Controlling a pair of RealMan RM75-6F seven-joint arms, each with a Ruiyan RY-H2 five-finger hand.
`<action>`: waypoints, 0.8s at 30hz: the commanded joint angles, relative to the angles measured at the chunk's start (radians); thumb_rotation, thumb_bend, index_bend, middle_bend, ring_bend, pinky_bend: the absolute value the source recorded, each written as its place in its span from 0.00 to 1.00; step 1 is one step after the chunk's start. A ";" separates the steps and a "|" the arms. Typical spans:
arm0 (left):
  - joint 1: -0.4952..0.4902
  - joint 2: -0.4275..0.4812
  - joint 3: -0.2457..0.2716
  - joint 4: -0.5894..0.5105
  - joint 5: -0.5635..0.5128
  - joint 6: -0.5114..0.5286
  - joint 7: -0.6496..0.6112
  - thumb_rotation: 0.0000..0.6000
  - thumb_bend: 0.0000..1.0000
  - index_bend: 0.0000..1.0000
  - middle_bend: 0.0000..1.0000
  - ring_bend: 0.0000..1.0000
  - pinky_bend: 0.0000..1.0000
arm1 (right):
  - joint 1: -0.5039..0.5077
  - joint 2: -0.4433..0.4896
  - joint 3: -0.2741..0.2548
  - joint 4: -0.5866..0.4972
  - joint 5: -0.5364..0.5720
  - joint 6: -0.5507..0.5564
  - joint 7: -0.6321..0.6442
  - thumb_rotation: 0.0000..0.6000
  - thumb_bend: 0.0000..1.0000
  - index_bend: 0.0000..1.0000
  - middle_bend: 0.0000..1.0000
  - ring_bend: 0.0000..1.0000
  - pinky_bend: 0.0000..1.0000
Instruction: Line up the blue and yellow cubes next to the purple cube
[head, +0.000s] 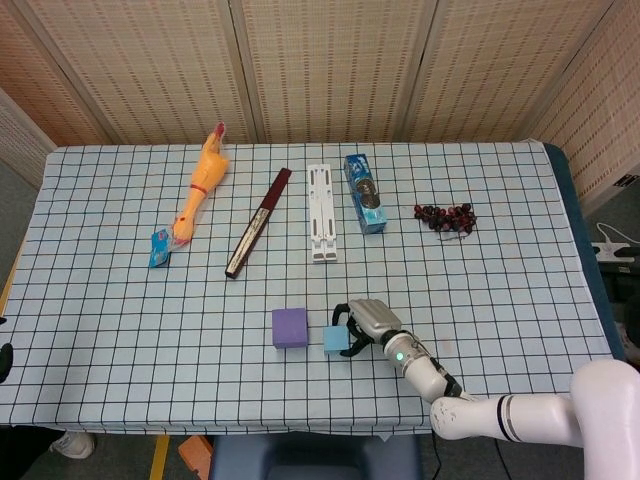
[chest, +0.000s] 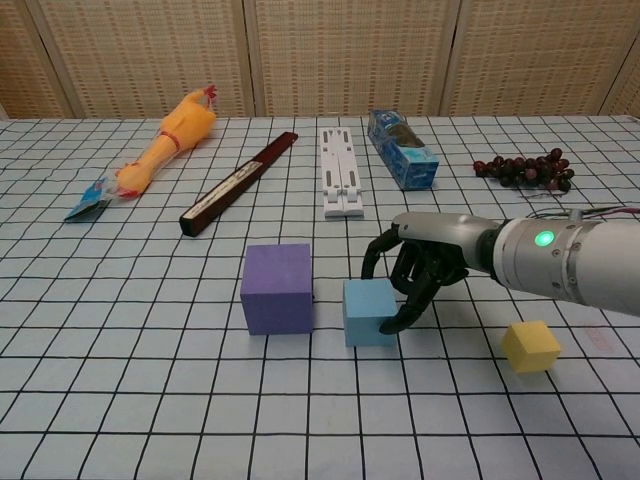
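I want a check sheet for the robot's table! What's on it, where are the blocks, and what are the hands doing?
Surface: checked tablecloth.
Job's things: blue cube just right of purple cube, small gap; yellow cube apart, further right.
Clutter: rubber chicken, dark stick, white stand, blue box, grapes.
Hands: right hand touches blue cube's right side; left hand nothing seen.
Cables: wire at far right.
Surroundings: woven screens.

Rubber chicken (chest: 166, 137), dark stick (chest: 239, 183), grapes (chest: 524, 168)
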 joint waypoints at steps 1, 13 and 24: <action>0.001 -0.001 -0.003 0.001 -0.003 0.003 -0.001 1.00 0.42 0.38 0.37 0.30 0.41 | -0.008 0.002 0.010 -0.001 -0.010 0.005 0.011 1.00 0.00 0.45 0.87 0.97 1.00; 0.000 -0.005 -0.003 0.002 -0.001 0.001 0.013 1.00 0.42 0.38 0.37 0.30 0.41 | -0.016 0.017 0.065 0.036 -0.030 -0.056 0.094 1.00 0.00 0.46 0.87 0.97 1.00; 0.002 -0.009 -0.011 0.001 -0.013 0.004 0.009 1.00 0.42 0.36 0.37 0.30 0.41 | -0.023 0.001 0.120 0.116 -0.099 -0.167 0.226 1.00 0.00 0.46 0.87 0.97 1.00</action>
